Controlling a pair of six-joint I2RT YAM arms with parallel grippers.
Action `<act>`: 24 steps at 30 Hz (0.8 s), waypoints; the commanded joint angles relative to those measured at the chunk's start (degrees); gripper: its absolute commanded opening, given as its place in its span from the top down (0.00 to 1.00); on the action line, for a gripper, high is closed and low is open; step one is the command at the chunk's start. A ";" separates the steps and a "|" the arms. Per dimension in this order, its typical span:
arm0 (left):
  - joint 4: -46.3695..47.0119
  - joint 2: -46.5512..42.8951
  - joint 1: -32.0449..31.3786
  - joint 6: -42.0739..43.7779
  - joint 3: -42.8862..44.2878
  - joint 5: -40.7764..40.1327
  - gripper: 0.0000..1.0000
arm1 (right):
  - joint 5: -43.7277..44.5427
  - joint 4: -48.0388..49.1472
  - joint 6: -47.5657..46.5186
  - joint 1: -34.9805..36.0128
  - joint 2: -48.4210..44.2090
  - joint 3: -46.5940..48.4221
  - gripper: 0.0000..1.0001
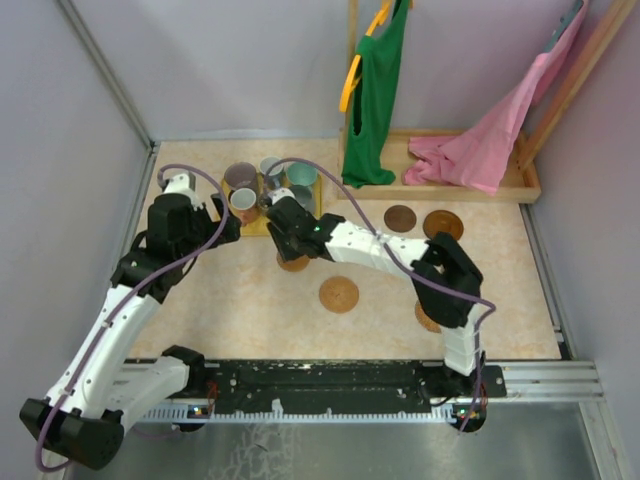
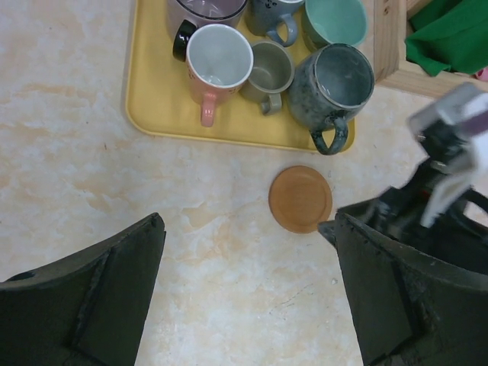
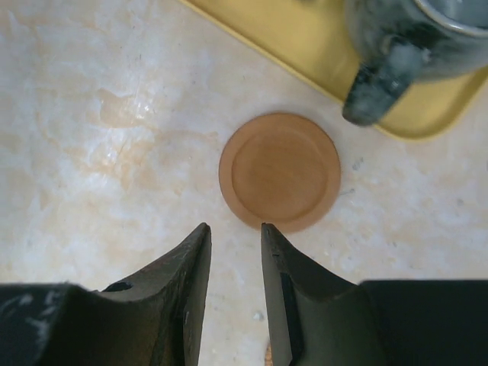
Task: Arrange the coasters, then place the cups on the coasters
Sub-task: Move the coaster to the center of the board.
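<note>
currently the right gripper (image 3: pixel 235 232) hangs low over the table (image 3: pixel 91 114) just off the near edge of the yellow tray (image 3: pixel 305 53). its two fingers are drawn to a narrow gap with nothing between them, so it is released rather than grasping. a tan coaster (image 3: pixel 280 171) lies flat just beyond the fingertips, between them and the tray's near corner, touching neither. it seems placed there so that a cup needs only a short trip out of the tray. the dark grey mug (image 3: pixel 412 38) stands at that same corner with its handle poking over the rim toward the coaster, which probably makes it the easiest first pick. the left gripper (image 2: pixel 248 229) hovers above the table on the tray's near side as well, its jaws spread wide and empty, apparently kept clear so it has room to drop over a cup. all six cups (image 2: pixel 219 57) are crowded inside the tray, touching or nearly so, and none is on a coaster yet. the other coasters (image 1: pixel 400 218) lie spread on the table to the right of the tray. two are side by side, one is nearer the arm bases, and one is half hidden under the right arm. that makes five in view; i cannot find a sixth. by my reading, the arranging is mostly done and the cup placing has not begun.
</note>
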 commanded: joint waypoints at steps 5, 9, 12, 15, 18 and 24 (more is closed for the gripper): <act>2.82 0.85 0.31 1.23 -1.27 3.71 0.04 | 2.64 1.71 4.93 0.11 -16.99 -18.83 0.67; 4.14 1.53 0.30 1.32 -1.98 4.78 0.05 | 3.13 2.14 7.81 0.11 -21.05 -25.47 0.67; 4.41 2.20 0.31 1.34 -2.16 5.25 0.04 | 2.97 2.67 9.08 0.16 -22.06 -28.60 0.68; 4.21 2.83 0.31 1.50 -2.29 5.27 0.05 | 3.61 2.74 10.40 0.15 -22.20 -30.57 0.68; 3.98 2.92 0.35 1.47 -2.26 5.42 0.05 | 3.37 3.76 11.31 0.15 -22.35 -32.51 0.68; 3.41 2.19 0.31 1.09 -2.58 5.05 0.05 | 3.16 3.84 12.61 0.15 -21.73 -34.15 0.69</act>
